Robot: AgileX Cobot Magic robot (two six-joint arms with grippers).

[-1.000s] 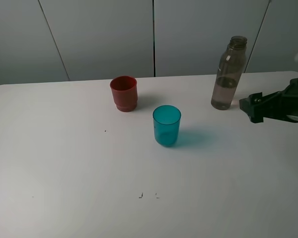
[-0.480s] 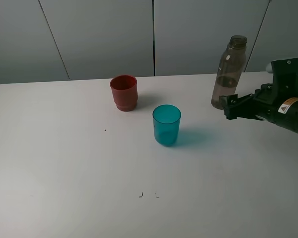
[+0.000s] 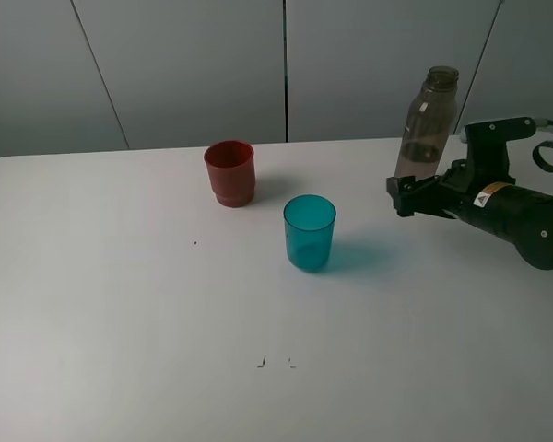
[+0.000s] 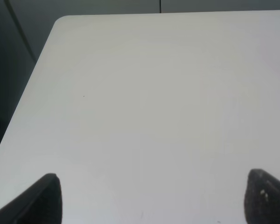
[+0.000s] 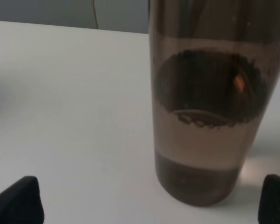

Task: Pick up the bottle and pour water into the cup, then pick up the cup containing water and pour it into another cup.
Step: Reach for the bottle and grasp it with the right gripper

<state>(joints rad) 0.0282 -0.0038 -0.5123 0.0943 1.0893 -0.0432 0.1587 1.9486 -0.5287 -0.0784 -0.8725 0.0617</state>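
- White table (image 3: pixel 120 304): matte, flat.
- Your right gripper (image 3: pixel 402 197): jaws spread full, holding nothing, low by base of bottle (image 3: pixel 427 129).
- Bottle stands upright at right rear of table, ahead of pincer but off to the right, nearer right fingertip. Long axis vertical, so you go in level.
- Bottle: smoky translucent plastic, smooth round wall, part-filled; likely slick.
- Teal cup (image 3: pixel 310 232): translucent, tapered, mid-table.
- Red cup (image 3: pixel 229 172): opaque, stepped base, behind it to left.
- Your left gripper (image 4: pixel 149 200): wide open, empty, over bare table. Right arm nearer.
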